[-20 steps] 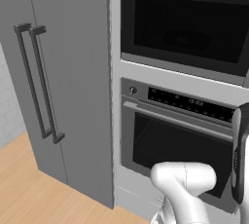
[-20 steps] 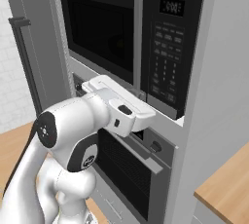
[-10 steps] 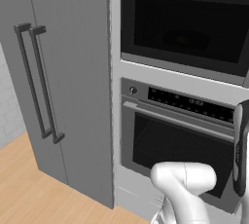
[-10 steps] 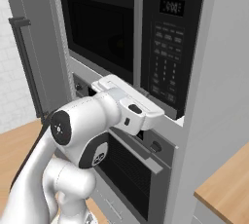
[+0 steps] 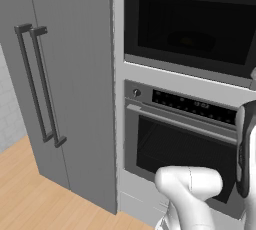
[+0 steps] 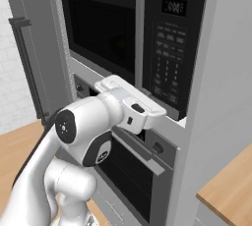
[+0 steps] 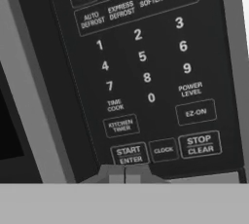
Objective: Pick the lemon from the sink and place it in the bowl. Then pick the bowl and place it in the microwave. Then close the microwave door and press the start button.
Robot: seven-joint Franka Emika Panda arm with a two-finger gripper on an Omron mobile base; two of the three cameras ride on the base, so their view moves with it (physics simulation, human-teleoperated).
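Observation:
The microwave door [image 6: 103,33] stands closed, its dark window [image 5: 190,29] facing me. Behind the glass a dim rounded shape, the bowl [image 5: 191,40], is faintly visible; the lemon cannot be made out and the sink is out of view. In the hand view my gripper [image 7: 125,175] is shut, its tips pressed together just under the START ENTER button [image 7: 130,154] on the black control strip [image 6: 170,58]. The white hand [image 6: 140,112] reaches under the strip's lower edge.
The oven [image 5: 180,149] with its bar handle sits right under the microwave. A tall grey fridge [image 5: 65,84] with two vertical handles stands to the left. A wooden counter corner [image 6: 229,185] lies at the right, and wood floor [image 5: 30,199] below.
My hand has moved right and forward along the microwave's lower edge toward the control strip. The jaws have stayed shut.

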